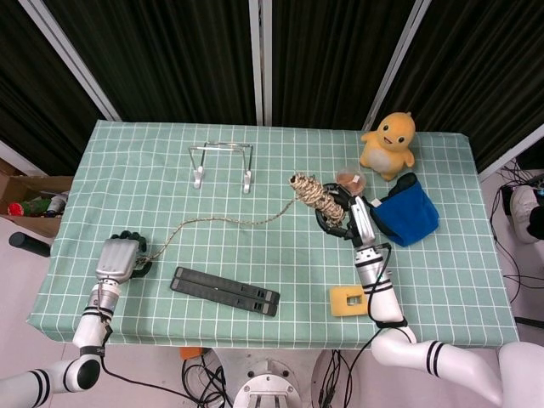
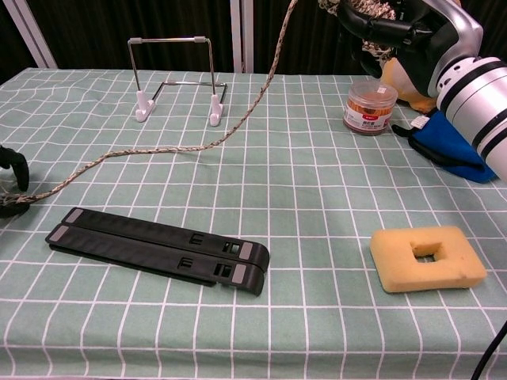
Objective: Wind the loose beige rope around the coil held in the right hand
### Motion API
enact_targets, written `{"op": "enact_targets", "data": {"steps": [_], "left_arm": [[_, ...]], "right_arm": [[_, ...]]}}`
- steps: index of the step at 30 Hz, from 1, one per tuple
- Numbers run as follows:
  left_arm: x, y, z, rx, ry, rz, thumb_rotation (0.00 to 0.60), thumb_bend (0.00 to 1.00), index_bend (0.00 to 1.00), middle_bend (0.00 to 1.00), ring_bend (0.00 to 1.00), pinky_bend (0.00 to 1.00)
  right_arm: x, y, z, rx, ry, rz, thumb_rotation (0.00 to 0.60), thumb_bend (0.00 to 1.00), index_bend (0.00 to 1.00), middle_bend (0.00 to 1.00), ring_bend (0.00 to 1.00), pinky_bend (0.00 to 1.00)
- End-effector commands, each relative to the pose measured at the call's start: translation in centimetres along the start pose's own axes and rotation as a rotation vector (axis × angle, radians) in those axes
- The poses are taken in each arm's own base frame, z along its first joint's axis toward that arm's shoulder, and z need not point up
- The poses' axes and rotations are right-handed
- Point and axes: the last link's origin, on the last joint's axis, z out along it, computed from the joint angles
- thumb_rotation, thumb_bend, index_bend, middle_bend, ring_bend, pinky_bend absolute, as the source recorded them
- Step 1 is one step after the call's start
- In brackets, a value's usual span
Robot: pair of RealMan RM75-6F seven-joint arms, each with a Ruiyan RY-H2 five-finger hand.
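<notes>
My right hand (image 1: pixel 342 212) is lifted above the table's right middle and grips a coil of beige rope (image 1: pixel 313 193). The chest view shows this hand (image 2: pixel 400 33) at the top right, with the coil (image 2: pixel 366 6) cut by the frame's edge. From the coil the loose rope (image 1: pixel 223 221) sags down to the cloth and runs left to my left hand (image 1: pixel 120 257) near the front left edge. There the fingers curl around the rope's end. In the chest view only dark fingertips (image 2: pixel 17 165) show at the left edge, where the rope (image 2: pixel 162 149) ends.
A wire stand (image 1: pixel 221 163) is at the back. A black folded bar (image 1: pixel 225 291) lies near the front, just below the rope. A yellow sponge (image 1: pixel 348 300), a small jar (image 2: pixel 371 107), a blue cloth (image 1: pixel 406 214) and a yellow plush duck (image 1: pixel 389 142) sit on the right.
</notes>
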Motion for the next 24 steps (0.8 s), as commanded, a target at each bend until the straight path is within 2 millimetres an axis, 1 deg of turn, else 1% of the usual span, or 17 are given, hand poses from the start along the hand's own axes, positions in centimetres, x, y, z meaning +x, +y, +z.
{"op": "enact_targets", "data": {"steps": [1, 4, 7, 10, 21, 24], "left_arm": [[-0.15, 0.16, 0.00, -0.003, -0.005, 0.005, 0.472, 0.30, 0.47, 0.34, 0.26, 0.37], [-0.28, 0.29, 0.00, -0.006, -0.009, 0.006, 0.496, 0.31, 0.49, 0.35, 0.26, 0.38], [-0.24, 0.39, 0.02, -0.009, -0.001, 0.003, 0.549, 0.33, 0.50, 0.36, 0.27, 0.38], [-0.16, 0.45, 0.04, -0.011, 0.015, 0.003, 0.599, 0.37, 0.52, 0.37, 0.29, 0.40], [-0.18, 0.74, 0.17, -0.014, 0.048, -0.023, 0.600, 0.46, 0.60, 0.43, 0.34, 0.47], [0.31, 0.96, 0.10, -0.024, 0.083, -0.078, 0.600, 0.50, 0.64, 0.48, 0.39, 0.51]], "right_arm": [[0.04, 0.06, -0.07, 0.000, 0.002, -0.004, 0.600, 0.74, 0.88, 0.74, 0.68, 0.90], [0.12, 0.15, -0.12, -0.001, 0.007, -0.006, 0.600, 0.74, 0.88, 0.74, 0.68, 0.91], [0.21, 0.22, -0.12, -0.002, 0.011, -0.005, 0.600, 0.74, 0.88, 0.74, 0.68, 0.91], [0.24, 0.25, -0.09, -0.002, 0.013, -0.006, 0.600, 0.74, 0.88, 0.74, 0.68, 0.91], [0.14, 0.50, -0.13, -0.007, 0.011, -0.010, 0.600, 0.74, 0.88, 0.74, 0.68, 0.91], [0.22, 0.43, -0.11, -0.003, 0.014, -0.011, 0.600, 0.74, 0.88, 0.74, 0.68, 0.91]]}}
